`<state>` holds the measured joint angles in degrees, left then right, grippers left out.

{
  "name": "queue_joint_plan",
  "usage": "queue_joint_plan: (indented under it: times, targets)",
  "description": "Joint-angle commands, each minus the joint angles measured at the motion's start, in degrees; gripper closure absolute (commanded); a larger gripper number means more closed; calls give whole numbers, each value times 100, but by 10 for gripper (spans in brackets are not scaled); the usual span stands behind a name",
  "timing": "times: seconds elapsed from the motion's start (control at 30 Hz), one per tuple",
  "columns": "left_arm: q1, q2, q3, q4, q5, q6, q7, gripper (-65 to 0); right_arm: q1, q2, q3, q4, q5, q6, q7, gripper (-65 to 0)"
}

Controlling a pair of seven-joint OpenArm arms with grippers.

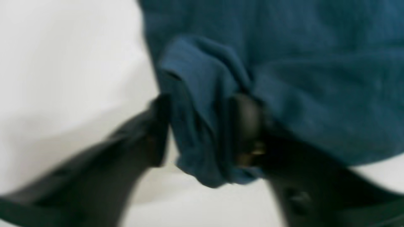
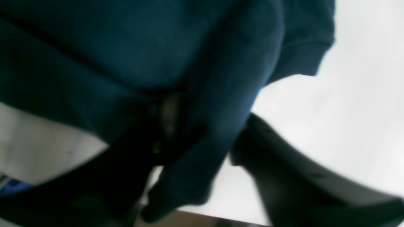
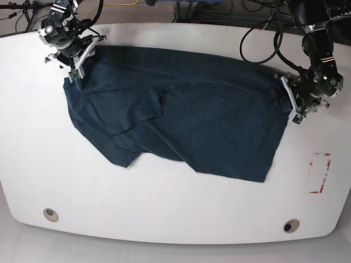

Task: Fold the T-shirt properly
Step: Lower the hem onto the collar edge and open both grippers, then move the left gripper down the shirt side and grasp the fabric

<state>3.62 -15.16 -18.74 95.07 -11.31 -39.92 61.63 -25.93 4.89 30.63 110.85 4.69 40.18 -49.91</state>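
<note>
The dark teal T-shirt [image 3: 181, 120] lies spread and partly folded over itself on the white table [image 3: 164, 208]. My left gripper [image 3: 289, 99] is at the shirt's right edge. In the left wrist view the left gripper [image 1: 203, 104] has its jaws apart, with a bunched fold of the T-shirt [image 1: 195, 94] loose between them. My right gripper [image 3: 75, 67] is at the shirt's far left corner. In the right wrist view the right gripper [image 2: 211, 110] also stands open around a hanging fold of the T-shirt [image 2: 227, 94]. Both wrist views are blurred.
A red outline mark [image 3: 319, 172] is on the table at the right. Two round holes [image 3: 50, 213] [image 3: 290, 225] sit near the front edge. Cables [image 3: 263, 38] run behind the table's back edge.
</note>
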Motion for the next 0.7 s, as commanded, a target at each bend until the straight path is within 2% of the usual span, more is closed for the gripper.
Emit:
queue_joint_plan:
  times: [0.0, 0.07, 0.13, 0.2, 0.43, 0.67]
  targets:
    - [-190, -71, 59, 107, -60, -8, -92, -382, -57, 79, 27, 102, 19, -18, 46, -401]
    - [-252, -80, 85, 150, -60, -8, -75, -383, -57, 79, 27, 102, 19, -18, 46, -469]
    - [-331, -194, 85, 203, -78, -8, -4, -385, -57, 79, 27, 120, 19, -18, 46, -498]
    - [-498, -317, 85, 274, -95, -8, 75, -385, -57, 79, 27, 128, 19, -18, 46, -499]
    - [-1113, -370, 32, 643, -78, -8, 365, -385, -48, 79, 27, 128, 19, -18, 46, -499]
    - [-1069, -326, -64, 1126, -104, -8, 1024, -385, -40, 79, 27, 208, 19, -18, 46, -499]
